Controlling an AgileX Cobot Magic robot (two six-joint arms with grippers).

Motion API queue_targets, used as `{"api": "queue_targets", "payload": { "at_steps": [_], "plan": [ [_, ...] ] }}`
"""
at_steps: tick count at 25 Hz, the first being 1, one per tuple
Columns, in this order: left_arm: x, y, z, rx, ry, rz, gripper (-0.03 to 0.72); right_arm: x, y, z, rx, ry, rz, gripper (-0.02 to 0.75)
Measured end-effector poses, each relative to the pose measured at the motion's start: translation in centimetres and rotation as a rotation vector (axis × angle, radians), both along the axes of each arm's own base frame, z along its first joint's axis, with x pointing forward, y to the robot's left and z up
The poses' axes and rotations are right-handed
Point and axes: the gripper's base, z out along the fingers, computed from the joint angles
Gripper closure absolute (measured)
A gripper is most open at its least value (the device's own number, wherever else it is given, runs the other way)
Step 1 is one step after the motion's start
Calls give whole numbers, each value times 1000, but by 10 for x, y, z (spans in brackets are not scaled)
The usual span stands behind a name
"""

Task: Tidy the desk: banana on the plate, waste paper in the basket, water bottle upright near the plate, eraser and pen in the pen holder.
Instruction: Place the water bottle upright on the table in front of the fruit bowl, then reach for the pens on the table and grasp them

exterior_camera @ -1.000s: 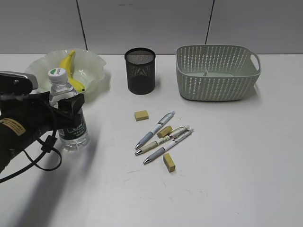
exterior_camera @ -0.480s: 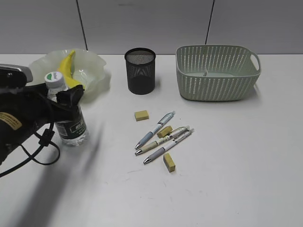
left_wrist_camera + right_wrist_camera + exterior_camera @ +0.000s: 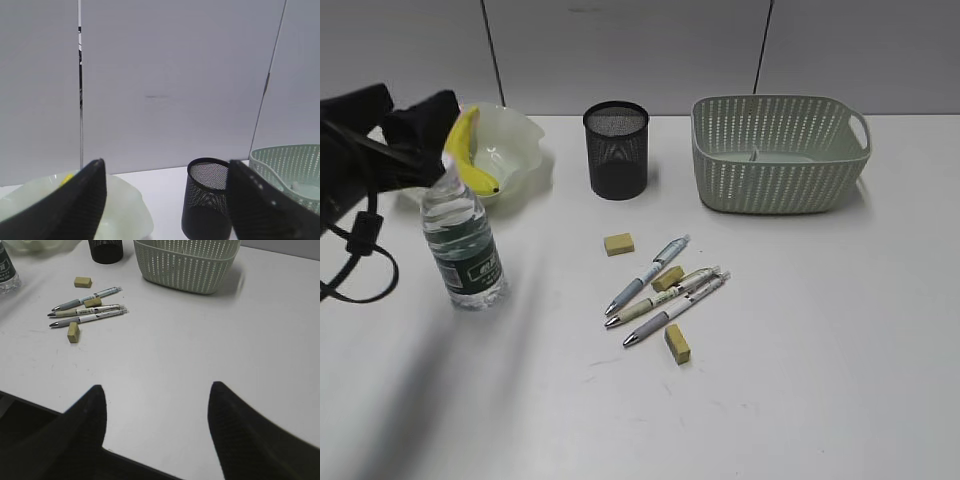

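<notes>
The water bottle (image 3: 466, 248) stands upright on the desk (image 3: 820, 330), in front of the plate (image 3: 515, 140), where the banana (image 3: 467, 150) lies. My left gripper (image 3: 432, 135) hovers open above the bottle's cap and touches nothing. In the left wrist view that gripper (image 3: 166, 165) frames the pen holder (image 3: 206, 197). Three pens (image 3: 660, 292) and three erasers (image 3: 619, 244) lie mid-desk. The basket (image 3: 775, 170) sits at the back right. My right gripper (image 3: 157, 387) is open over the bare near desk. The waste paper is hidden.
The pen holder (image 3: 616, 150) stands between the plate and the basket. The bottle's base (image 3: 7, 270) shows at the top-left corner of the right wrist view. A grey panelled wall backs the desk. A black cable (image 3: 360, 270) loops beside the bottle on the left.
My left gripper opened off the water bottle and rose up and back toward the plate. The bottle stays standing upright. The right gripper has not moved.
</notes>
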Motion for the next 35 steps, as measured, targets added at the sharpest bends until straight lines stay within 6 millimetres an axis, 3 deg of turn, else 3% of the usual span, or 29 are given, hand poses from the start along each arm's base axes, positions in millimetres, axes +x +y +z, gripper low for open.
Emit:
{"api": "queue_targets", "payload": {
  "at_steps": [8,14,20,24,35],
  "plan": [
    [-41,10,55,176,315,-96,171,0,0,0,0,0,0,233],
    [-103,35,82,301,521,-154,193,0,0,0,0,0,0,232],
    [-160,61,74,385,768,-169,195,0,0,0,0,0,0,232],
    [-188,75,72,387,813,-155,195,0,0,0,0,0,0,234],
    [-218,94,77,297,658,-100,198,0,0,0,1,0,0,234]
  ]
}}
